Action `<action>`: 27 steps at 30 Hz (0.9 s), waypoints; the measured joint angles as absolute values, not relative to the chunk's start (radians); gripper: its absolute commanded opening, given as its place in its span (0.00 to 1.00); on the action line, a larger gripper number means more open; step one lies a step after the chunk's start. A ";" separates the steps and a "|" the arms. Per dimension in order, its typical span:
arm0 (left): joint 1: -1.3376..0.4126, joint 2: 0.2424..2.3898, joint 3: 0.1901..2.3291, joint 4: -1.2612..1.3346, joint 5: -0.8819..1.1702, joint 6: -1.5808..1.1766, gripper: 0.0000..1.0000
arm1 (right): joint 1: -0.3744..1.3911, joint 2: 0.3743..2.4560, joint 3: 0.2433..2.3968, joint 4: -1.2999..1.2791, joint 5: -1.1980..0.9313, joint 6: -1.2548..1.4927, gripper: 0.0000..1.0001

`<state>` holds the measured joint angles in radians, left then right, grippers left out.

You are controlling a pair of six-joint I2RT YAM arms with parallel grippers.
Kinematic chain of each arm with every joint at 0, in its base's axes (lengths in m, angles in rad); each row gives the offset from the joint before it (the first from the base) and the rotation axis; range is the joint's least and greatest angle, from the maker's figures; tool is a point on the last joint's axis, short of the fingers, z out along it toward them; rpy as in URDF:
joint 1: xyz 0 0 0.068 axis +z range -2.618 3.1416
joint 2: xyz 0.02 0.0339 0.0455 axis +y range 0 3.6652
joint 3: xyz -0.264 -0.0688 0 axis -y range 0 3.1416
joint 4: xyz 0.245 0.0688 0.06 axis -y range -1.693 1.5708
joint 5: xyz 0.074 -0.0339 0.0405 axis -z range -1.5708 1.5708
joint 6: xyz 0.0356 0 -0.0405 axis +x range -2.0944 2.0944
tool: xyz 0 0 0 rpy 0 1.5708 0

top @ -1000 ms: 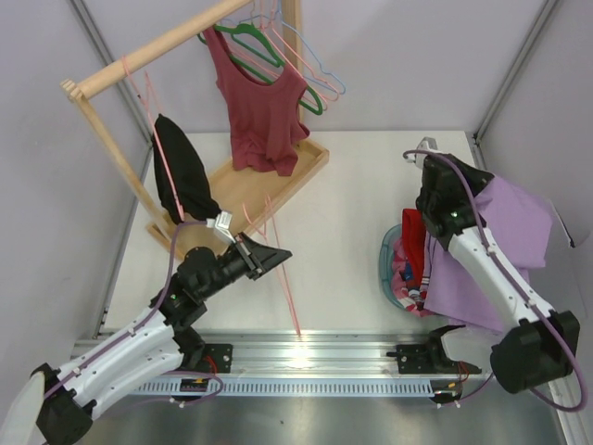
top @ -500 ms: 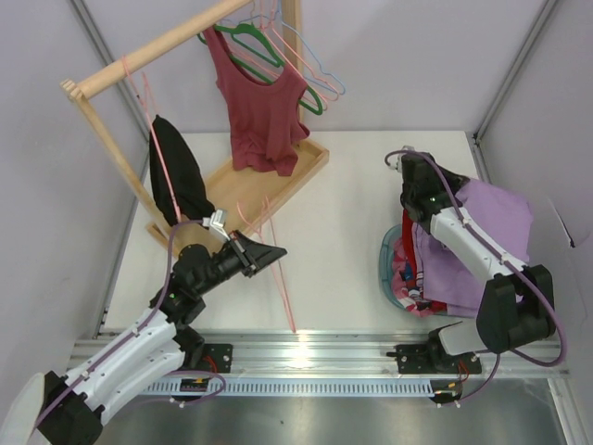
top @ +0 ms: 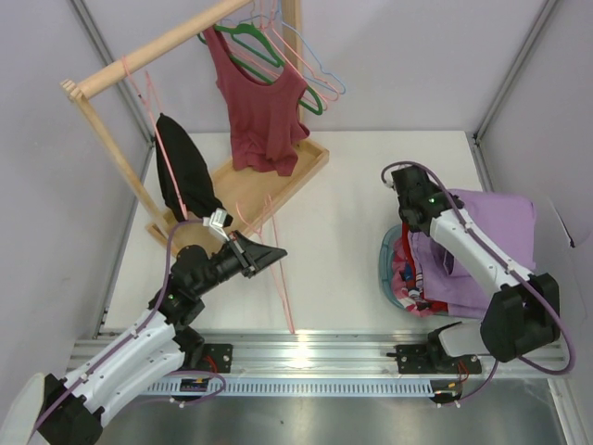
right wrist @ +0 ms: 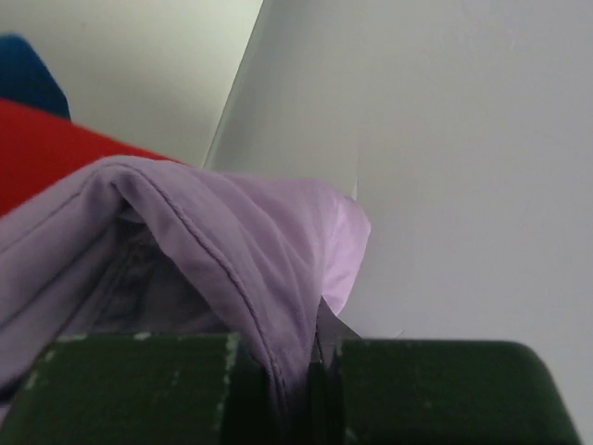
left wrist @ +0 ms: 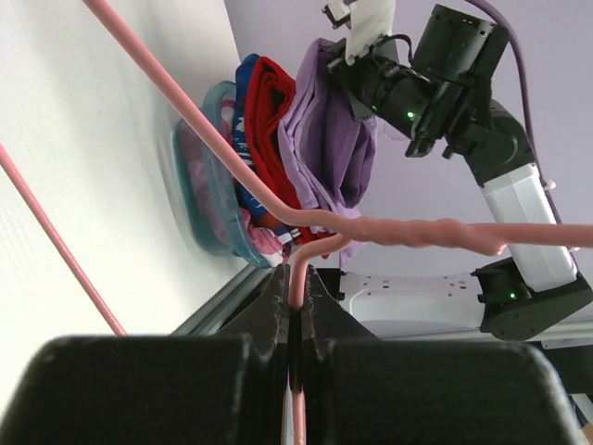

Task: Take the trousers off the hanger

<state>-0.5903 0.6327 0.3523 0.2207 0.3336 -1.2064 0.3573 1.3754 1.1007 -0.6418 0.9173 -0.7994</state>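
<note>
The lilac trousers (top: pixel 491 241) lie draped over the clothes in the basket at the right, apart from the hanger. My right gripper (top: pixel 417 215) hangs over the basket's far rim, shut on a fold of the trousers (right wrist: pixel 232 241) that runs between its fingers (right wrist: pixel 310 357). The thin pale pink hanger (top: pixel 281 278) stands bare over the middle of the table. My left gripper (top: pixel 267 255) is shut on the hanger's shoulder wire, which is pinched between its jaws (left wrist: pixel 296 287).
A teal basket (top: pixel 384 255) holds red and blue clothes under the trousers. At the back left, a wooden rack (top: pixel 157 46) carries a maroon top (top: pixel 259 102) on a green hanger, a black garment (top: pixel 181 176) and a light blue hanger. Enclosure walls stand close on the right.
My right gripper has swung left and towards the basket's far rim, pulling the trousers with it so they bunch over the basket. The left arm and hanger have barely moved.
</note>
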 measured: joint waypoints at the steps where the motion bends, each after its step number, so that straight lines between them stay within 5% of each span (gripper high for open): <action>1: -0.590 0.632 0.352 0.222 0.336 -1.207 0.00 | 0.361 1.368 1.108 -0.670 0.918 -0.788 0.00; 18: -0.590 0.619 0.352 0.226 0.345 -1.215 0.00 | 0.550 1.322 1.254 -1.282 0.850 -0.410 0.00; 19: -0.591 0.619 0.352 0.227 0.345 -1.215 0.00 | 0.557 1.322 1.247 -1.288 0.847 -0.392 0.06; 20: -0.591 0.619 0.352 0.227 0.345 -1.215 0.00 | 0.561 1.323 1.240 -1.294 0.845 -0.378 0.37; 22: -0.591 0.619 0.352 0.227 0.345 -1.215 0.00 | 0.562 1.332 1.228 -1.301 0.836 -0.342 0.64; 23: -0.591 0.619 0.352 0.227 0.345 -1.215 0.00 | 0.562 1.341 1.228 -1.300 0.833 -0.326 0.93; 27: -0.591 0.619 0.352 0.227 0.345 -1.215 0.00 | 0.568 1.385 1.290 -1.297 0.824 -0.294 0.99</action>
